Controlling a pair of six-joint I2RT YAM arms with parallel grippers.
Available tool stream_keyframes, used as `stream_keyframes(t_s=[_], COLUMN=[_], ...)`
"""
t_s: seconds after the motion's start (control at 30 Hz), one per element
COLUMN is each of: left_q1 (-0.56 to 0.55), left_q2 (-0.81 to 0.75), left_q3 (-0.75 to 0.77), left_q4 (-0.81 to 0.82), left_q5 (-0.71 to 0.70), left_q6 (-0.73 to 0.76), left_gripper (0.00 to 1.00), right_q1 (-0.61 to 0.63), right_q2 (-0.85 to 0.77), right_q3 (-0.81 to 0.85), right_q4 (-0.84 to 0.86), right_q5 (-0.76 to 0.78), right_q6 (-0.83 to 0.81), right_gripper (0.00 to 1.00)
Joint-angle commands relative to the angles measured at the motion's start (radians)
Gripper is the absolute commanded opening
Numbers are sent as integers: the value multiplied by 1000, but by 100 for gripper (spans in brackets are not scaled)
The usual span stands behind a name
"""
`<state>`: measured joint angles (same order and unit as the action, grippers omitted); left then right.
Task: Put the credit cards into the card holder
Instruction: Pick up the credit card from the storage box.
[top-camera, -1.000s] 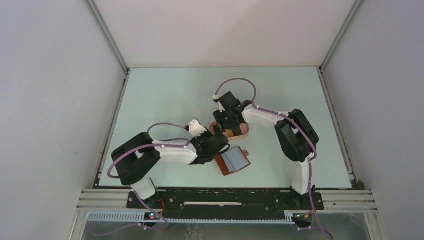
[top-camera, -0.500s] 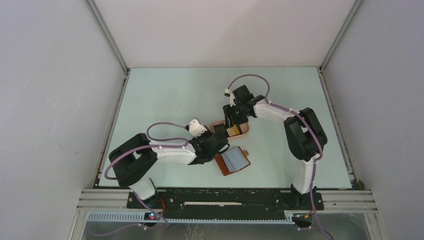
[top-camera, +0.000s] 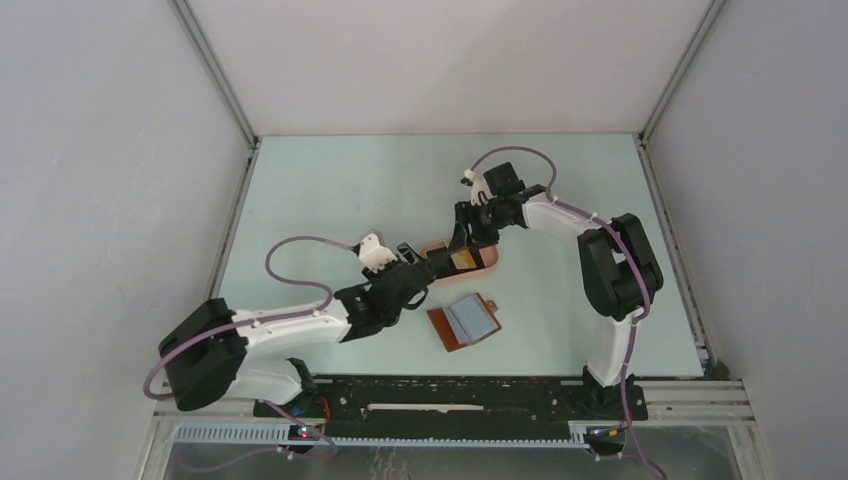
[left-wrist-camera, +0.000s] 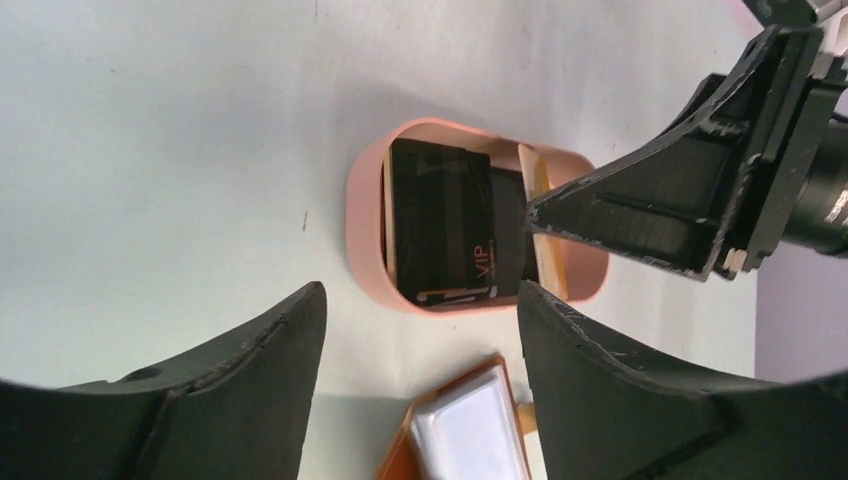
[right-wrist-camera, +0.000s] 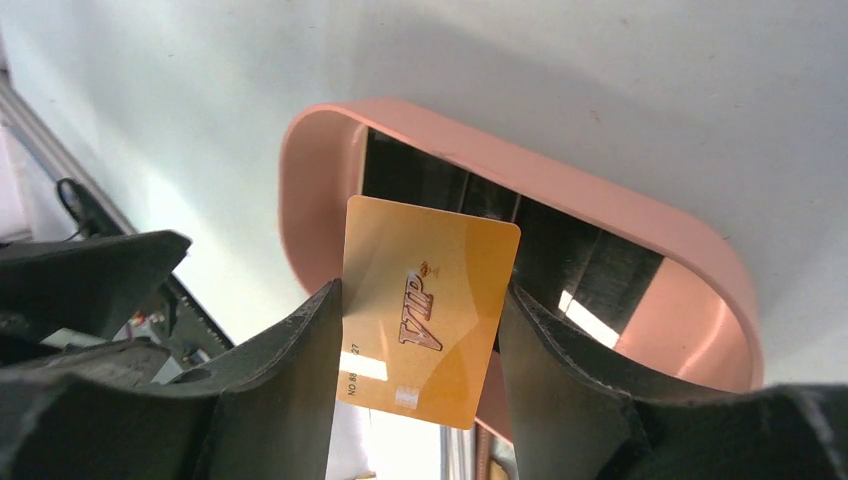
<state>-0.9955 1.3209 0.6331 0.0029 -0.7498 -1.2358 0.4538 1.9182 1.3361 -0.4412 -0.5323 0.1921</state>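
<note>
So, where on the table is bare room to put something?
Free: the table strip along the back wall, and the left side by the rail. Crowded: pink tray, card holder, left claw and right claw, all close together.

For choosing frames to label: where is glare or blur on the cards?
Right wrist: the gold card is sharp, white glare low on it; left wrist: the black card reads clearly, the card holder is washed out.

My top camera sits above and behind my arm bases (top-camera: 603, 378), looking down on the whole table (top-camera: 330, 190). Each wrist camera looks out past its own fingers: the left gripper (left-wrist-camera: 420, 295) low and near, the right gripper (right-wrist-camera: 420, 290) closer still. All three views share the pink tray (top-camera: 490, 262).
</note>
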Motion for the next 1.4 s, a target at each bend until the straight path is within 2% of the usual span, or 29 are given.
stream_keyframes(t_s=[0.0, 0.13, 0.27, 0.53, 0.97, 1.23, 1.33, 1.37], left_q1=[52, 134, 148, 156, 161, 184, 192, 194], left_q2=[-101, -115, -105, -21, 165, 255, 265, 265], left_q3=[-121, -221, -199, -114, 13, 48, 57, 57], left_q4=[213, 473, 531, 531, 531, 532, 528, 528], left_q5=[222, 496, 599, 642, 601, 584, 584, 583], left_q6=[165, 185, 220, 174, 114, 106, 113, 116], left_gripper=[77, 78, 77, 76, 57, 42, 25, 13], right_q1=[-21, -38, -44, -51, -53, -42, -32, -29], right_q2=[-36, -23, -22, -25, -52, -67, -76, -80], right_q3=[-5, -9, -12, -12, -12, -12, -12, -12], right_q4=[33, 42, 48, 50, 47, 45, 43, 41], right_q5=[-128, -189, -218, -235, -246, -241, -230, -223], right_q6=[53, 83, 100, 111, 113, 108, 101, 94], right_gripper=[54, 54, 54, 54, 54, 54, 54, 54])
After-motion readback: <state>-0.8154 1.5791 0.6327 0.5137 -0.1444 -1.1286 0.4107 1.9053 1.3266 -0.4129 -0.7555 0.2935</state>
